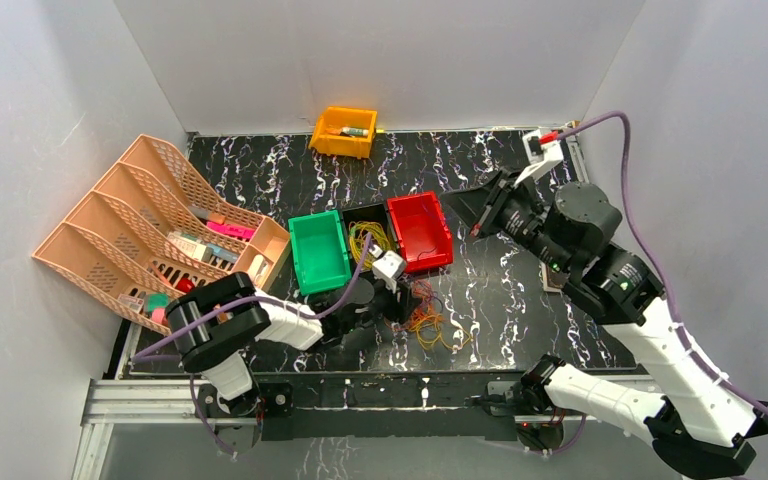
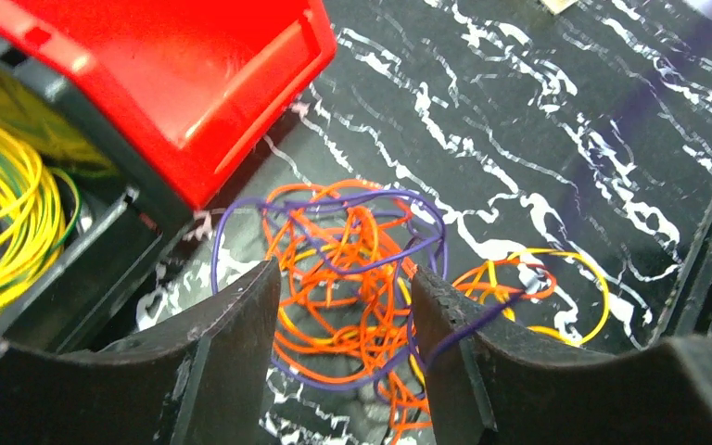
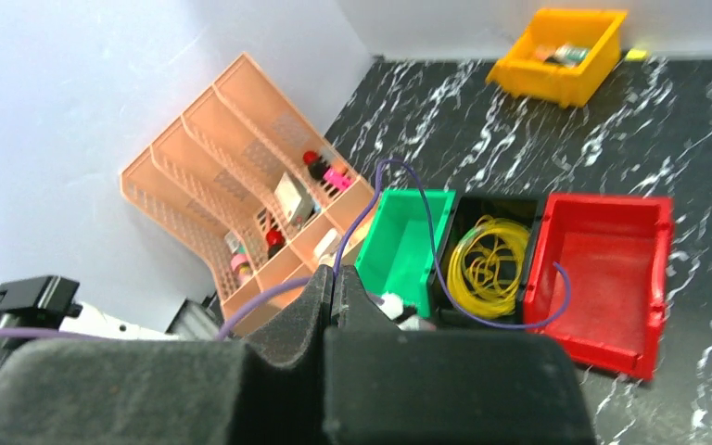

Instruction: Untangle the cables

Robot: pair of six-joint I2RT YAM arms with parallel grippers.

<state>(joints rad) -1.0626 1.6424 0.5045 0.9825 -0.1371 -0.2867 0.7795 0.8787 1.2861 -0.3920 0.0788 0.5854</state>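
Your left end effector (image 2: 345, 275) stands half open astride the tangled orange and purple wire cables (image 2: 334, 232) on the black marbled surface (image 2: 538, 111) (just before the red plastic bin (image 2: 195, 74)). Their long axis runs left to right; your right end effector (image 3: 334, 275) is pinched closed on a purple cable.

Red bin (image 1: 420, 232) stands just beyond the cables (image 1: 428, 325); table (image 1: 510, 290) rightward lies bare.

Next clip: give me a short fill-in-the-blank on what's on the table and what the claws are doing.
The coiled yellow cables lie in a bin coloured ____.
The tangle on the table mixes orange, yellow and ____ cables.
The left claw has one finger on each side of the ____.
The right claw has its jaws fully ____.
Missing words: black, purple, tangle, shut.
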